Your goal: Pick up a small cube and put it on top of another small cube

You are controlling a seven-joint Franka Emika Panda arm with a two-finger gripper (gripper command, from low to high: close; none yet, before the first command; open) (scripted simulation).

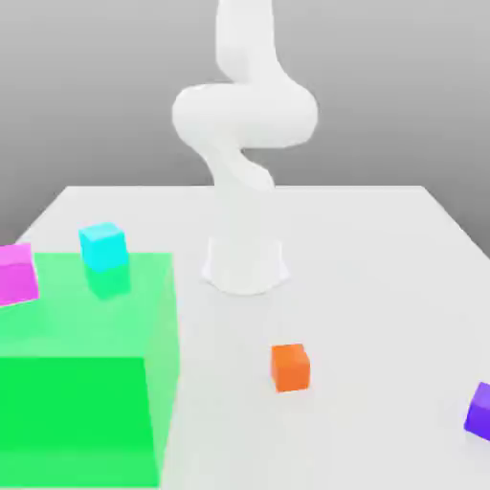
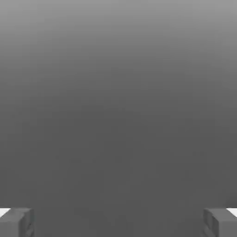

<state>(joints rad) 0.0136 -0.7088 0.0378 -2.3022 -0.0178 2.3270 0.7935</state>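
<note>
The small purple cube point(image 1: 479, 411) rests on the white table point(image 1: 364, 249) at the exterior view's right edge, near the front. A small orange cube point(image 1: 290, 367) sits on the table in front of the arm's base point(image 1: 245, 266), well apart from the purple one. In the hand view my gripper point(image 2: 118, 222) faces plain grey background, and its two grey fingertips point(image 2: 16, 221) stand far apart with nothing between them. The gripper is open.
A big translucent green block point(image 1: 84, 368) fills the front of the exterior view's left. A cyan cube point(image 1: 102, 245) stands on top of it, and a magenta-pink cube point(image 1: 16, 274) sits at the left edge. The white arm point(image 1: 244, 115) rises from the table's middle.
</note>
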